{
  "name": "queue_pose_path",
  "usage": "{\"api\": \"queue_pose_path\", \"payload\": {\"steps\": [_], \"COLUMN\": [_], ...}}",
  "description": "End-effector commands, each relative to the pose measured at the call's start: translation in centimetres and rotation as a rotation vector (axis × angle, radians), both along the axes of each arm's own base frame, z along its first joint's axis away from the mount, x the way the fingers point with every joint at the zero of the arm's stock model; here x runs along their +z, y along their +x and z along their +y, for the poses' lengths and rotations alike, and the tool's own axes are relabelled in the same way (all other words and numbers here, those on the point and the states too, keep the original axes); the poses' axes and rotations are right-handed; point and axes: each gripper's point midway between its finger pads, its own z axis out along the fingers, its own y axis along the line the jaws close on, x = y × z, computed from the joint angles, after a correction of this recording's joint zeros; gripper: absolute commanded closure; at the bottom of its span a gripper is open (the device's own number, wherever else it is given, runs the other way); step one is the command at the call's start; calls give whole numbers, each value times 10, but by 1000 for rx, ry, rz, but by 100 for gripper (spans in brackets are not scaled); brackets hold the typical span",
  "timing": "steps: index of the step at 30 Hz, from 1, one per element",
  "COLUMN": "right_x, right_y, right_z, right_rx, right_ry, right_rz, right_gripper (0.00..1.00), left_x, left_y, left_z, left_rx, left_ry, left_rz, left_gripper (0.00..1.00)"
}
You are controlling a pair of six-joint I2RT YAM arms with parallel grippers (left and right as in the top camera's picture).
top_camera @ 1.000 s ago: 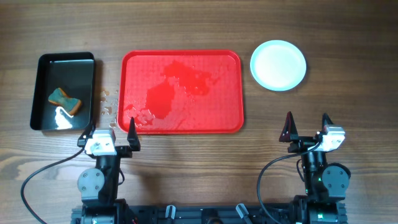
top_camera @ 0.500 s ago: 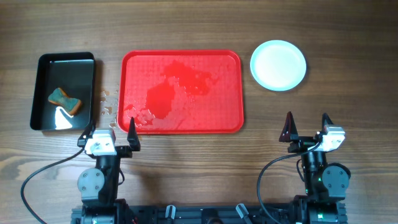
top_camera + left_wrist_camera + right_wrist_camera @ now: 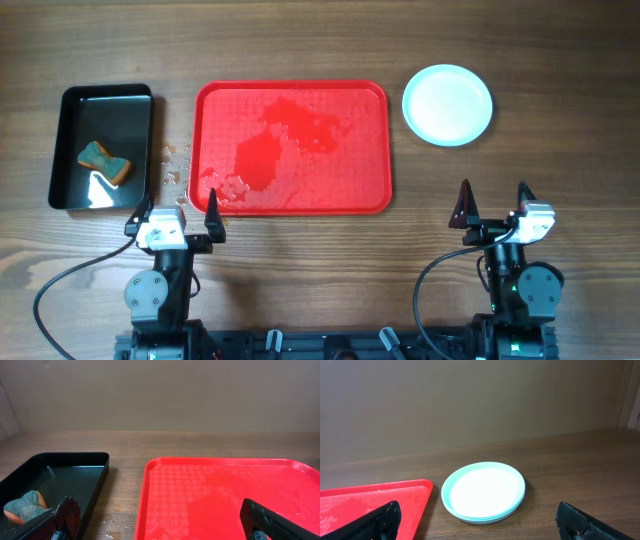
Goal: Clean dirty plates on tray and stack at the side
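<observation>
both claws, left (image 3: 178, 206) and right (image 3: 493, 200), gape wide.

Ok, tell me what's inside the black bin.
One teal-and-orange sponge lies inside the black bin, toward its middle. The rest of the floor shows bare and glossy. What lies under the sponge is covered, and whether the shine is water cannot be told.

A stack of pale blue plates (image 3: 484, 491) sat on the wooden table (image 3: 580, 465) just beside the red tray (image 3: 370, 497), beyond the right gripper (image 3: 479, 522) with its fingers spread wide.
</observation>
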Motion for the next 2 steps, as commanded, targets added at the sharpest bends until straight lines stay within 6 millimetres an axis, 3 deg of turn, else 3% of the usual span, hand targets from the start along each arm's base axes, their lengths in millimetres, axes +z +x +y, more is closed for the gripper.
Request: {"api": "queue_pose_path", "payload": {"steps": [1,2], "right_x": [2,2], "right_y": [-1,-1], "right_z": [-4,-4], "right_rx": [-19,-19], "right_ry": [-14,-14], "right_rz": [-11,-11], "right_gripper": [0,0], "left_x": [-1,-1], "left_y": [0,0], "left_z": [0,0], "left_rx": [1,1], "left_ry": [-9,-9], "left_rz": [-2,-3], "left_gripper": [0,0]}}
